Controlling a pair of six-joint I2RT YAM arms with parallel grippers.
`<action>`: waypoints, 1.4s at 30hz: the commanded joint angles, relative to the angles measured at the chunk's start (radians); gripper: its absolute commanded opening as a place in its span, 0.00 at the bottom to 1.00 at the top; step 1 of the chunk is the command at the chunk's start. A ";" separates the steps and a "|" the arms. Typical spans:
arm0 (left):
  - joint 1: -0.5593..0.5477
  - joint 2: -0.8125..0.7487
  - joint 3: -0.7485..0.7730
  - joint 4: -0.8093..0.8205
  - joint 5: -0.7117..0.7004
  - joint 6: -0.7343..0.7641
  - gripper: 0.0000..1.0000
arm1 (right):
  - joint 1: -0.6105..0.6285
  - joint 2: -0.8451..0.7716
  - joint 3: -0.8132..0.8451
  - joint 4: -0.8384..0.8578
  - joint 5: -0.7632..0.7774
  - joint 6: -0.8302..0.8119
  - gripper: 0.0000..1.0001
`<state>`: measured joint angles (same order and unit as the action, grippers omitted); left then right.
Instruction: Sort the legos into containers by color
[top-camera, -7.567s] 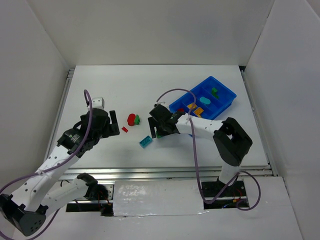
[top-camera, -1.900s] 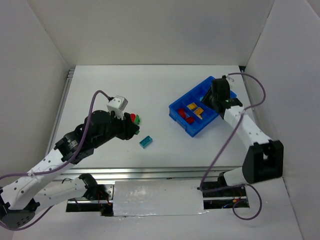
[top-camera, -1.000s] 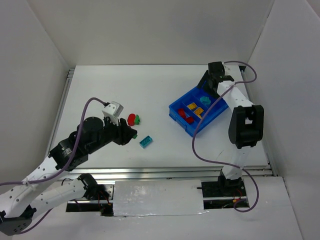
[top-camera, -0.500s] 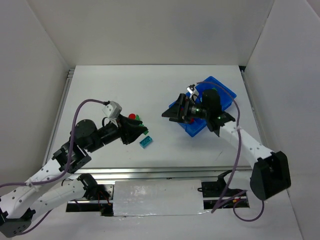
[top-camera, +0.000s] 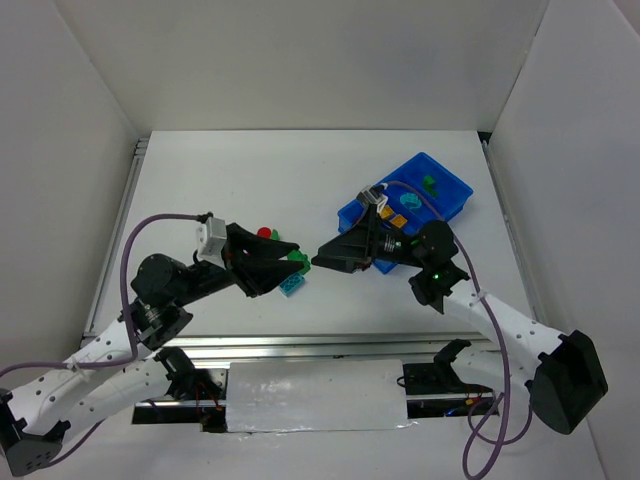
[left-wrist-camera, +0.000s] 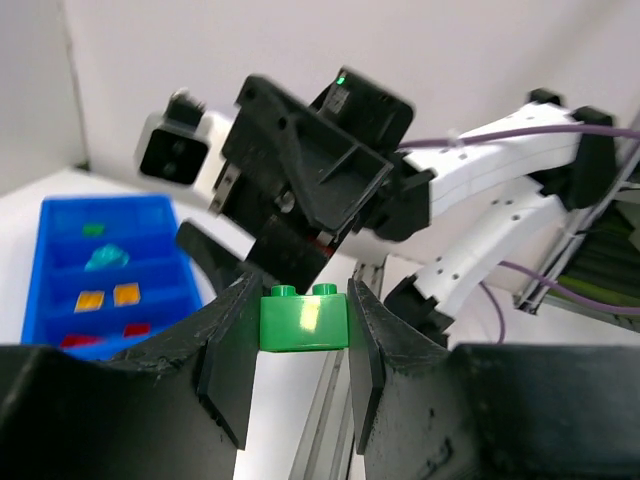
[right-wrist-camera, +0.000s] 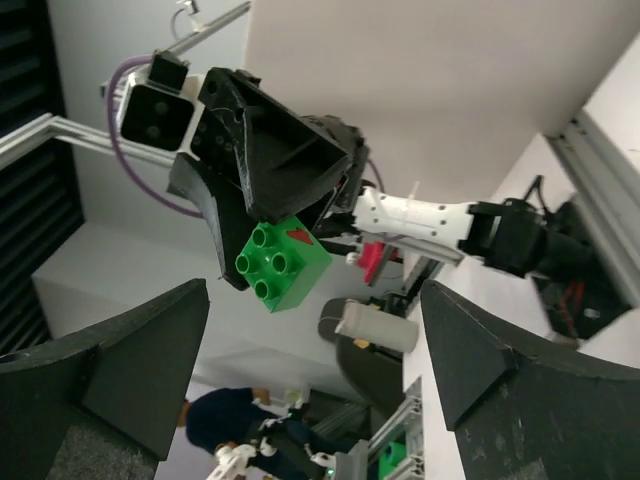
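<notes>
So the left hand (left-wrist-camera: 302, 300) is pinching the green lego (left-wrist-camera: 303, 322) up off the bench (top-camera: 200, 180), facing the right hand (top-camera: 322, 256), which is gaping wide. Looks like a handoff's happening: right should be closing squarely on the lego's free sides before left's letting go.

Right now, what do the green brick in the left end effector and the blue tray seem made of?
Green brick: likely hard moulded plastic, glossy; a bright highlight on its side, crisp round studs on top. Blue tray: probably plastic too, uniform saturated colour with one-piece dividers; its finish is too blurred to judge.
</notes>
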<state>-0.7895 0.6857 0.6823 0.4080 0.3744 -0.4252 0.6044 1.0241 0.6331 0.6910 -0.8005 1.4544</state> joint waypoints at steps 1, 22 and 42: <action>-0.004 0.006 -0.003 0.212 0.101 -0.032 0.00 | 0.041 0.007 0.019 0.159 0.047 0.106 0.93; -0.004 0.020 -0.033 0.282 0.130 -0.014 0.00 | 0.193 0.117 0.062 0.421 0.146 0.314 0.17; -0.005 0.000 -0.041 0.129 -0.106 0.066 0.99 | 0.201 0.087 0.066 0.277 0.158 0.247 0.00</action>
<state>-0.7952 0.6796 0.6319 0.5579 0.3462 -0.3737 0.8005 1.1336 0.6548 0.9630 -0.6502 1.7378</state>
